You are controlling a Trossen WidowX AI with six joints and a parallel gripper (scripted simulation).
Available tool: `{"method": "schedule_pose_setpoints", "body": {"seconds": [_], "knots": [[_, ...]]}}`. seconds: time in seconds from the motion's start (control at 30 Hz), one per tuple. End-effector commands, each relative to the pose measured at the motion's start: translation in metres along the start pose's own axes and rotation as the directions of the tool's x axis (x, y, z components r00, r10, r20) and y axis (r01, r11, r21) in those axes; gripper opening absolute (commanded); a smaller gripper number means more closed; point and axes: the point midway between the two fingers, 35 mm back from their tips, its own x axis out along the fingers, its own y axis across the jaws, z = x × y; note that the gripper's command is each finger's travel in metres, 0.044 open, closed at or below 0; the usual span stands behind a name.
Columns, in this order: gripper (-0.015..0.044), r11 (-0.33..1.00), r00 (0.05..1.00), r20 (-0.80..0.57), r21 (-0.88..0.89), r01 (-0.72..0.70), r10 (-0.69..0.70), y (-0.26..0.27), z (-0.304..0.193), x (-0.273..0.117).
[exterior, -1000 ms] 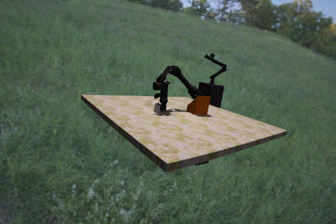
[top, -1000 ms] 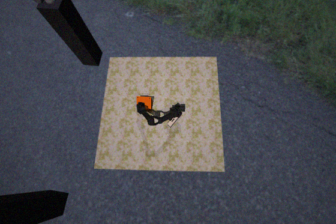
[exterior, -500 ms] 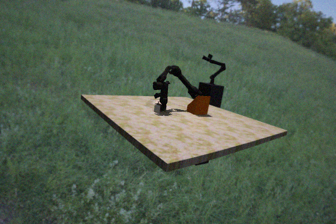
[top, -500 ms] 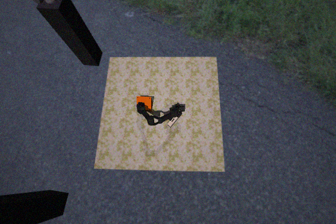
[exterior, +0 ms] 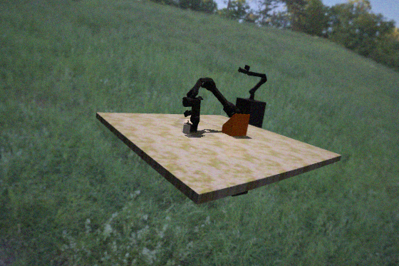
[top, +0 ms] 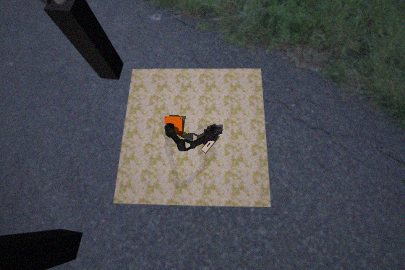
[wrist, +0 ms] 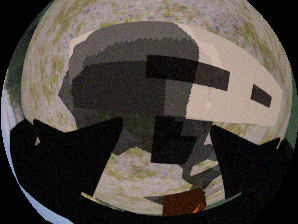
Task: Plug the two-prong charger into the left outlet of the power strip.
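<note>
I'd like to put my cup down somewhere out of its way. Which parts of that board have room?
The wide strips along the board's edges look bare, near side especially. The middle is crowded: the orange base block, the arm, the open gripper and the pale power strip.

Matt mottled stone-look table (exterior: 228,166), matt black arm (exterior: 214,91), smooth matt pale power strip (wrist: 233,106)
</note>
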Motion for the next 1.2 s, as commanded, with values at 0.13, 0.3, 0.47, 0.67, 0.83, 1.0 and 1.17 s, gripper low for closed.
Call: {"method": "schedule_pose_setpoints", "body": {"seconds": [0.13, 0.3, 0.47, 0.67, 0.83, 1.0, 1.17], "knots": [[0.044, 1.0, 1.0, 0.004, 0.002, 0.009, -0.009, -0.002, -0.005, 0.002], [0.044, 1.0, 1.0, 0.007, 0.005, 0.009, -0.009, -0.002, -0.007, 0.002], [0.044, 1.0, 1.0, 0.008, 0.006, 0.009, -0.009, -0.002, -0.007, 0.002], [0.044, 1.0, 1.0, 0.008, 0.006, 0.009, -0.009, -0.001, -0.01, 0.002], [0.044, 1.0, 1.0, 0.007, 0.005, 0.008, -0.008, 0.0, -0.016, 0.003], [0.044, 1.0, 1.0, 0.007, 0.005, 0.008, -0.008, 0.0, -0.023, 0.003], [0.044, 1.0, 1.0, 0.007, 0.005, 0.008, -0.008, 0.001, -0.03, 0.003]]}}
